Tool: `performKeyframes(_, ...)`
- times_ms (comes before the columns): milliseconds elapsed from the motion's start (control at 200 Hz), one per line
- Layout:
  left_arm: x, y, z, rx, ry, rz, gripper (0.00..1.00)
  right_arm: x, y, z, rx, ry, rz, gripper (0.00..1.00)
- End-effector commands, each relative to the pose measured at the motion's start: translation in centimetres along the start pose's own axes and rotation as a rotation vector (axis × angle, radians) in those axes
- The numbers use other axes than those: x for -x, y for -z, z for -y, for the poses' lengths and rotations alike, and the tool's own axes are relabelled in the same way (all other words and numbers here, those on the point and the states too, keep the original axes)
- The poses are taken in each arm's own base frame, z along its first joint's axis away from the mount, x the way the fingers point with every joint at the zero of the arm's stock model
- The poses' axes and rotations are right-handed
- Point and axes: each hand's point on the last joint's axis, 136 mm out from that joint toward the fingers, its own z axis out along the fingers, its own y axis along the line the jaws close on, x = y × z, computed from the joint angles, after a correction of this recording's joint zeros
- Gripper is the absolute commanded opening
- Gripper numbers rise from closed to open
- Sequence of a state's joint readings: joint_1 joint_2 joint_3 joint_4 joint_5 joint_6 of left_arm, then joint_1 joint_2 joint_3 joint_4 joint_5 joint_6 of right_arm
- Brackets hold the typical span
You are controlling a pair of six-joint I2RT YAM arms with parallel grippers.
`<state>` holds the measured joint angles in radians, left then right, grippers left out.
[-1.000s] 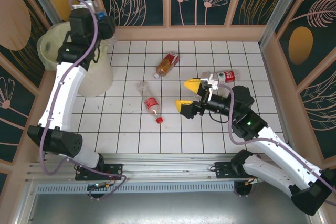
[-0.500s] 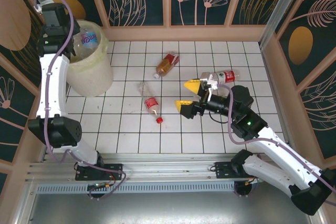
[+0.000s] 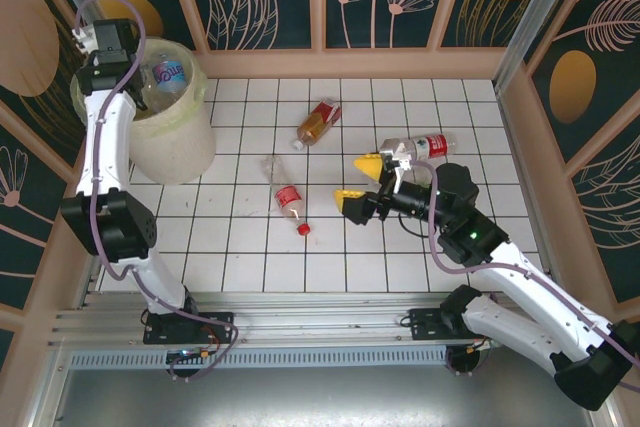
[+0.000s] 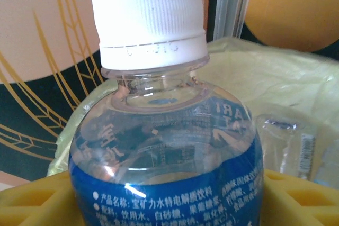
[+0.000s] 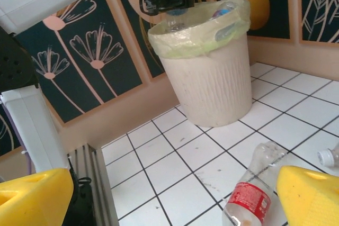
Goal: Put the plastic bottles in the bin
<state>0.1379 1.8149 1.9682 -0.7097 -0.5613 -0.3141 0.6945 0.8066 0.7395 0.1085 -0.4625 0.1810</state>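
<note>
White tiled floor: right gripper (image 3: 355, 182) spread; left fingers (image 4: 32, 205) flank a clear, blue-labelled, white-capped bottle (image 4: 159, 157), grip unclear.

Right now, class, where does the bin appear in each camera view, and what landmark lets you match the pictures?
Top external: the bin stands at the far left corner of the tiled floor.
Left wrist: its bag-lined rim runs behind the blue-labelled bottle, upper right.
Right wrist: the bin stands upper centre, near the wall.
Shared landmark: the pale green bag at the bin's mouth.
</note>
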Motion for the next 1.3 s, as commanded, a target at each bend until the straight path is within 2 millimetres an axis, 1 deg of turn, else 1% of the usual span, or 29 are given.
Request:
performKeyframes(0, 0.7, 0.0, -1.2, 0.069, -0.005, 0.008, 0.75, 0.1, 0.2, 1.2, -0.076, -0.003, 0.008, 0.99)
performKeyframes(110, 0.8, 0.2, -1.7, 0.095, 0.005, 0.004, 0.87, -0.3, 0.3, 2.9, -0.172, -0.042, 0.001, 0.99)
performKeyframes(250, 1.8, 1.3, -1.7, 0.064, 0.029, 0.027, 0.95, -1.0, 0.8, 5.0, -0.285, -0.083, -0.002, 0.99)
performKeyframes(305, 2.2, 2.0, -1.4, 0.024, 0.039, 0.032, 0.97, -1.3, 1.0, 5.8, -0.334, -0.099, -0.004, 0.99)
performKeyframes(420, 3.3, 4.3, -0.3, -0.097, 0.06, 0.062, 0.99, -2.1, 1.6, 7.5, -0.431, -0.132, -0.012, 0.98)
performKeyframes(440, 3.4, 4.9, -0.1, -0.122, 0.061, 0.069, 0.99, -2.2, 1.8, 7.8, -0.451, -0.141, -0.014, 0.98)
performKeyframes(460, 3.2, 4.9, 0.4, -0.141, 0.055, 0.068, 0.99, -2.4, 1.9, 8.2, -0.473, -0.149, -0.019, 0.98)
performKeyframes(465, 3.6, 5.5, 0.3, -0.15, 0.06, 0.08, 0.99, -2.4, 1.9, 8.3, -0.48, -0.152, -0.018, 0.98)
performKeyframes(480, 4.0, 6.3, 0.3, -0.169, 0.066, 0.097, 0.99, -2.6, 2.1, 8.6, -0.498, -0.162, -0.022, 0.98)
performKeyframes(500, 4.1, 6.9, 0.5, -0.191, 0.064, 0.108, 0.98, -2.8, 2.2, 8.9, -0.514, -0.177, -0.03, 0.98)
performKeyframes(545, 4.4, 8.3, 1.2, -0.249, 0.061, 0.13, 0.99, -3.3, 2.7, 10.2, -0.593, -0.216, -0.038, 0.98)
performKeyframes(626, 4.3, 10.7, 2.7, -0.34, 0.036, 0.164, 0.99, -4.5, 3.5, 12.0, -0.717, -0.293, -0.067, 0.97)
performKeyframes(716, 3.7, 13.4, 4.6, -0.423, -0.011, 0.183, 0.99, -6.2, 4.7, 13.9, -0.86, -0.376, -0.098, 0.97)
performKeyframes(821, 2.2, 16.6, 7.3, -0.57, -0.047, 0.184, 0.99, -8.1, 6.5, 15.9, -1.004, -0.458, -0.111, 0.98)
performKeyframes(861, 1.3, 17.9, 8.5, -0.649, -0.064, 0.178, 0.99, -8.6, 7.1, 16.4, -1.036, -0.488, -0.111, 0.98)
performKeyframes(951, -0.8, 20.4, 10.4, -0.768, -0.087, 0.164, 0.99, -9.8, 8.3, 17.8, -1.088, -0.568, -0.104, 0.99)
performKeyframes(1021, -3.0, 22.1, 12.1, -0.856, -0.112, 0.134, 0.98, -10.5, 9.1, 18.4, -1.126, -0.601, -0.094, 0.99)
performKeyframes(1041, -3.7, 22.6, 12.6, -0.883, -0.121, 0.126, 0.98, -10.4, 9.9, 19.1, -1.155, -0.613, -0.078, 0.99)
performKeyframes(1151, -7.4, 25.7, 15.0, -1.028, -0.157, 0.091, 0.99, -11.1, 11.8, 20.7, -1.229, -0.684, -0.044, 0.99)
performKeyframes(1221, -10.0, 28.0, 16.7, -1.134, -0.194, 0.061, 0.99, -11.8, 12.6, 21.5, -1.246, -0.751, -0.033, 0.99)
performKeyframes(1296, -12.7, 30.3, 17.9, -1.235, -0.218, 0.023, 0.99, -12.8, 13.4, 22.5, -1.27, -0.816, -0.023, 0.99)
